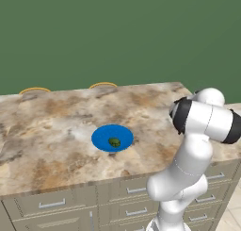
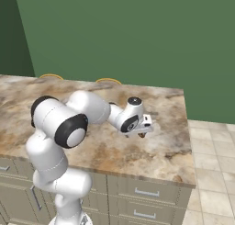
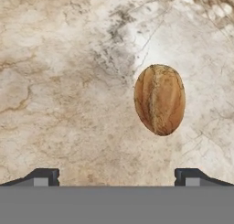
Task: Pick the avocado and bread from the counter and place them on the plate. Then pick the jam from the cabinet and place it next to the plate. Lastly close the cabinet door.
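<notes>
The avocado [image 1: 114, 142], a small dark green lump, lies on the blue plate [image 1: 102, 135] in the middle of the marbled counter [image 1: 47, 126]. The bread [image 3: 159, 99], a tan-brown oval loaf, rests on the stone right of centre in the hand view, ahead of the fingers. In the right base view a sliver of the bread [image 2: 142, 135] peeks out under the hand. My gripper [image 3: 117, 176] hangs just above the counter, open, with nothing between its widely spread fingertips [image 3: 44, 176]. The jam, cabinet and cabinet door are out of view.
Beige drawers with silver bar handles [image 1: 136, 189] run under the counter. Two yellow-rimmed round shapes [image 1: 35, 90] sit at the counter's back edge against the green wall. The counter ends at the right [image 2: 186, 127], above a tiled floor [image 2: 213, 173].
</notes>
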Available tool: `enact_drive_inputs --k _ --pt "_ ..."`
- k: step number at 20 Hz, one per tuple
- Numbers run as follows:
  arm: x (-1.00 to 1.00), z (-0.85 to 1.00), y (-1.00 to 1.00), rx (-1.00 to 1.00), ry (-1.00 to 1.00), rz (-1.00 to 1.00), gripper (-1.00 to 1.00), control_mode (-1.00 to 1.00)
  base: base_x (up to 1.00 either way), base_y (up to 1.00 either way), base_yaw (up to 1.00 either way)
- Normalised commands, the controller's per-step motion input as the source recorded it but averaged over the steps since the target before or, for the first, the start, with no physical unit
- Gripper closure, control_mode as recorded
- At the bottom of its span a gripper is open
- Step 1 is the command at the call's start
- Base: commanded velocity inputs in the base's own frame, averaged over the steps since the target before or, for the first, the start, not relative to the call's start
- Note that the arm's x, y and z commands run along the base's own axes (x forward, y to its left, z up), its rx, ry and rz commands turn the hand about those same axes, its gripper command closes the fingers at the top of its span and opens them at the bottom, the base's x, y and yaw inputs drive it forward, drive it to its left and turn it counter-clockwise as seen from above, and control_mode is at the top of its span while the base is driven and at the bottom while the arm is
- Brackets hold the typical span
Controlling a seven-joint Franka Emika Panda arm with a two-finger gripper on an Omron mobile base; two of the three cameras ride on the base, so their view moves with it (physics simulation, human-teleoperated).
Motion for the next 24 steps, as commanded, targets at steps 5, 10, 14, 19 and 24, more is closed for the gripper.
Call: enact_drive_inputs --k 5,10,14,19,24 --pt "0.08 0.00 -0.02 0.00 0.00 0.03 -1.00 -1.00 0.00 0.00 0.00" --pt "0.13 0.00 -0.01 0.00 0.00 0.00 -1.00 -1.00 0.00 0.00 0.00" --pt "0.21 0.00 -0.08 0.00 0.00 0.00 -1.00 -1.00 0.00 0.00 0.00" --pt "0.28 0.00 -0.19 0.00 0.00 0.00 -1.00 -1.00 0.00 0.00 0.00" --pt "0.28 -0.02 -0.18 0.00 0.00 0.00 -1.00 -1.00 0.00 0.00 0.00"
